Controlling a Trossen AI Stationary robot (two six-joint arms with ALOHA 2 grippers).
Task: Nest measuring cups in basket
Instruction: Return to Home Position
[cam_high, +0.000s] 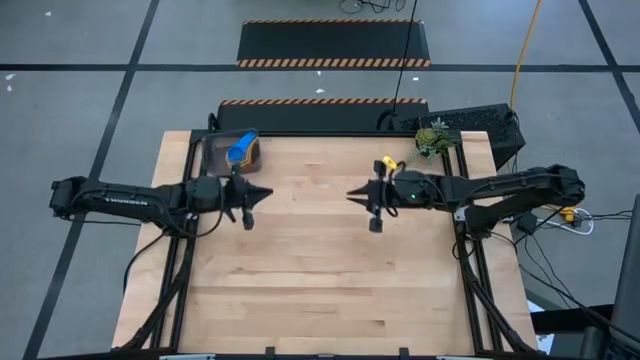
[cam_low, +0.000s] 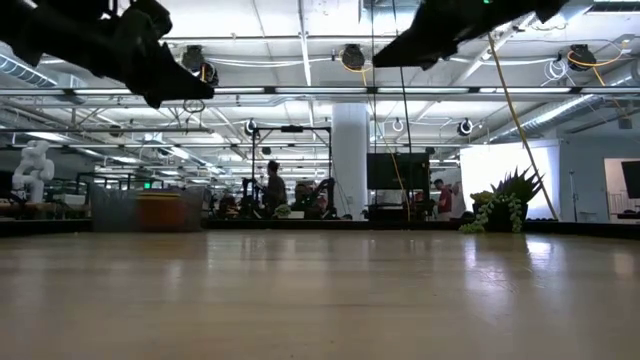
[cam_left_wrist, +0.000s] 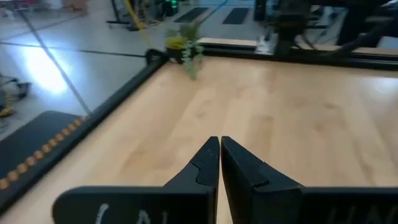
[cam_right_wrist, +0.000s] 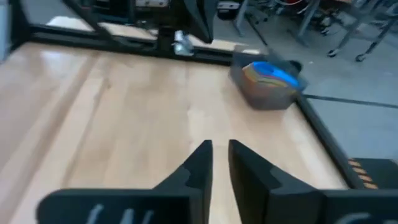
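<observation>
The dark grey basket (cam_high: 228, 150) stands at the table's far left corner, also in the right wrist view (cam_right_wrist: 267, 93). Measuring cups sit stacked inside it, a light blue one (cam_right_wrist: 277, 73) on top, with orange rims showing under it. My left gripper (cam_high: 268, 194) hovers above the table just near of the basket, shut, pointing toward the table's right (cam_left_wrist: 219, 142). My right gripper (cam_high: 352, 194) hovers opposite, pointing toward the table's left. Its fingers are all but shut, with only a thin slit and nothing between them (cam_right_wrist: 219, 144). Neither gripper holds anything.
A green plant sprig (cam_high: 433, 140) stands at the table's far right corner, also in the left wrist view (cam_left_wrist: 185, 46). Bare wooden tabletop (cam_high: 320, 270) stretches between the two grippers and toward the near edge. People and equipment show in the room beyond (cam_low: 275, 190).
</observation>
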